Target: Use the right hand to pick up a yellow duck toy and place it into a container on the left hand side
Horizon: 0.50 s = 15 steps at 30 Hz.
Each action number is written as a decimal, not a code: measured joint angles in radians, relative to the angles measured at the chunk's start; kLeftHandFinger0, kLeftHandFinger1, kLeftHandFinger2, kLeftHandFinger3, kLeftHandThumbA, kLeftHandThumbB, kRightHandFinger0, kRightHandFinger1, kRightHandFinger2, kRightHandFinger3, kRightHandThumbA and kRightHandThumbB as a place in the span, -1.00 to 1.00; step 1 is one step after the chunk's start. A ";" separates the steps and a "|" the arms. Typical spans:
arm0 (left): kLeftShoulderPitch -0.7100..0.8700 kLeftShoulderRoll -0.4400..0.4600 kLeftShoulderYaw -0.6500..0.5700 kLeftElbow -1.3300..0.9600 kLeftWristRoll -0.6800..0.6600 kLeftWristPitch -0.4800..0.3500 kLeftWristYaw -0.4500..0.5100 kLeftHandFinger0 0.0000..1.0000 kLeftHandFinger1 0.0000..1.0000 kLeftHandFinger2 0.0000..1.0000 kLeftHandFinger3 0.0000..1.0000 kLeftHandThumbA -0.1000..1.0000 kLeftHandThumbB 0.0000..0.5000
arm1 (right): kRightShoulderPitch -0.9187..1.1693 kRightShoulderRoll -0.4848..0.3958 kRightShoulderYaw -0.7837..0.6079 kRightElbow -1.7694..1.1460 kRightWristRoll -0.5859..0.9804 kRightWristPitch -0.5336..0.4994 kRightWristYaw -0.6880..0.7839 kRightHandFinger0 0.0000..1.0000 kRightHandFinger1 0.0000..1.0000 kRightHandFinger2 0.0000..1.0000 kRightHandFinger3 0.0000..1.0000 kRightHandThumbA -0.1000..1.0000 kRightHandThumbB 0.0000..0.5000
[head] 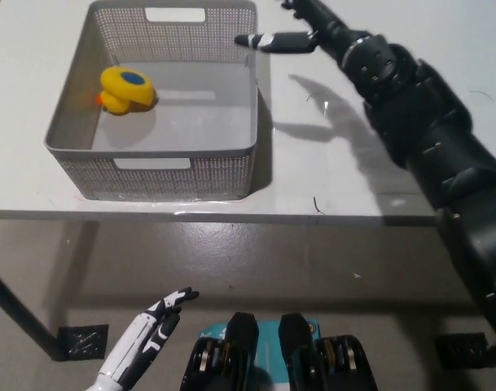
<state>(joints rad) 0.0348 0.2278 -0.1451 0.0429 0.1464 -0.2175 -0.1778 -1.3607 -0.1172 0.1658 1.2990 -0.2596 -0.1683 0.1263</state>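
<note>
The yellow duck toy (126, 90) lies on its side inside the grey mesh basket (163, 168), near the basket's left wall, with a blue spot showing on top. My black right hand (300, 28) is open above the table just right of the basket's far right corner, fingers spread and holding nothing. My white left hand (154, 330) rests low at the bottom left, below the table edge, with its fingers held straight.
The white table (337, 179) carries the basket at its left and bare surface to the right of it. Its front edge runs across the middle of the picture, with grey floor (256, 261) below.
</note>
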 measured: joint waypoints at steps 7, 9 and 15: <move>0.001 0.005 0.000 0.005 0.000 0.000 -0.007 1.00 1.00 1.00 1.00 1.00 0.07 | 0.085 -0.099 -0.085 -0.245 0.044 0.006 0.024 1.00 1.00 1.00 1.00 1.00 0.97; 0.000 0.005 0.000 0.006 0.000 0.001 -0.007 1.00 1.00 1.00 1.00 1.00 0.07 | 0.133 -0.118 -0.094 -0.334 0.050 0.019 0.029 1.00 1.00 1.00 1.00 1.00 1.00; 0.002 0.005 0.000 0.008 0.000 0.003 -0.007 1.00 1.00 1.00 1.00 1.00 0.01 | 0.289 -0.135 -0.114 -0.534 0.057 0.044 0.038 1.00 1.00 1.00 1.00 0.98 0.85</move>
<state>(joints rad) 0.0371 0.2324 -0.1446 0.0508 0.1461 -0.2145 -0.1852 -1.0722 -0.2524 0.0517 0.7648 -0.2022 -0.1248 0.1639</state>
